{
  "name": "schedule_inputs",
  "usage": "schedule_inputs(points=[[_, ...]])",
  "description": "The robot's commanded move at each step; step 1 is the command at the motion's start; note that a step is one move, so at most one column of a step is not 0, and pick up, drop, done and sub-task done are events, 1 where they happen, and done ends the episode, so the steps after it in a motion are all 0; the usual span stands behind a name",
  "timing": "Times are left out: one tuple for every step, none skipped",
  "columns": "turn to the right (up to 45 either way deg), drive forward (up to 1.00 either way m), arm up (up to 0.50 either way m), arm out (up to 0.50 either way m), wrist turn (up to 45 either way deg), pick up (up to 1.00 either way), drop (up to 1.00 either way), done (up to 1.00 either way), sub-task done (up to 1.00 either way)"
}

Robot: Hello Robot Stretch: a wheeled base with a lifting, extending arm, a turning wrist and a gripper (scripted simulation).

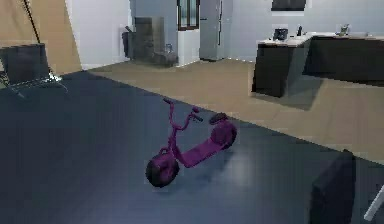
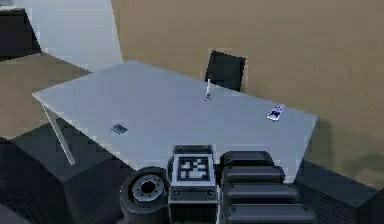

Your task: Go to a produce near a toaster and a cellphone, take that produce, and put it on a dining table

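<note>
A long pale grey dining table stretches across the arm side view. On it lie a small dark flat thing, a thin upright thing and a small white and blue thing. At the bottom edge the arm's white marked square shows, with the gripper's dark round body left of it. I cannot make out its far end, so I cannot tell whether it holds anything. A dark kitchen counter with small items on top stands at the forward view's far right.
A purple scooter stands on the dark floor straight ahead. A dark chair is at the forward view's left and a dark block at its bottom right. Another dark chair stands behind the table.
</note>
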Motion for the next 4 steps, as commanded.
schedule_inputs(points=[[45.0,0.0,0.0,0.0,0.0,0.0,0.0,0.0,0.0],[45.0,0.0,0.0,0.0,0.0,0.0,0.0,0.0,0.0],[27.0,0.0,0.0,0.0,0.0,0.0,0.0,0.0,0.0],[3.0,0.0,0.0,0.0,0.0,0.0,0.0,0.0,0.0]])
